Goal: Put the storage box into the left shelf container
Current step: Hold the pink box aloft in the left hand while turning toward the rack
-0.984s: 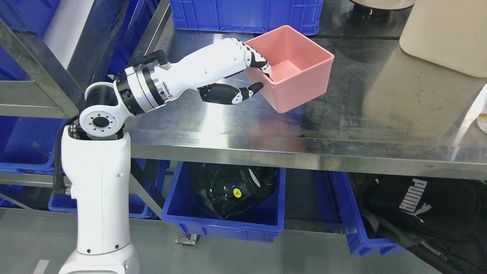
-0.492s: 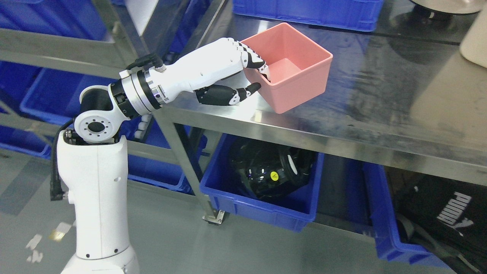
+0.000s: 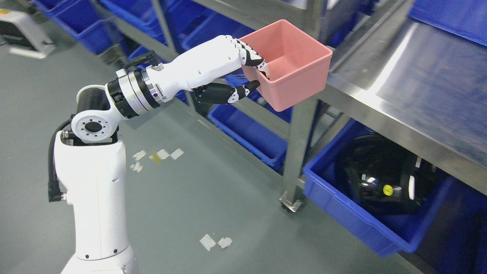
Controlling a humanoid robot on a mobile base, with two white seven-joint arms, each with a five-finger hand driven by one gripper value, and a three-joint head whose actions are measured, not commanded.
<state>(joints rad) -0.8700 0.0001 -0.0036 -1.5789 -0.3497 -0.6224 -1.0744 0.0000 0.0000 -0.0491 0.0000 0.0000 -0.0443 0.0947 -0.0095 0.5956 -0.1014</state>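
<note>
While the left hand reaches in from the lower left on its glossy white arm, its fingers hook over the near wall of the storage box and the dark thumb presses the outside of that wall, so the hand is clamped on the rim. The box is a smooth, matte pink plastic tub, roughly square with slightly tapering walls and a thin flared lip; nothing shows inside it. It is held in the air, tilted a little, in front of the corner of the steel table, whose brushed top shines with streaky reflections. One square steel leg drops below the box to a bolted foot plate on the grey floor. Under the table sits a blue crate of ribbed hard plastic holding a rounded, glossy black object with a small yellow dot. Behind the hand, a metal-framed shelf carries rows of blue bins, blurred in this view. Scraps of white paper lie scattered on the floor. The right hand is out of sight.
</note>
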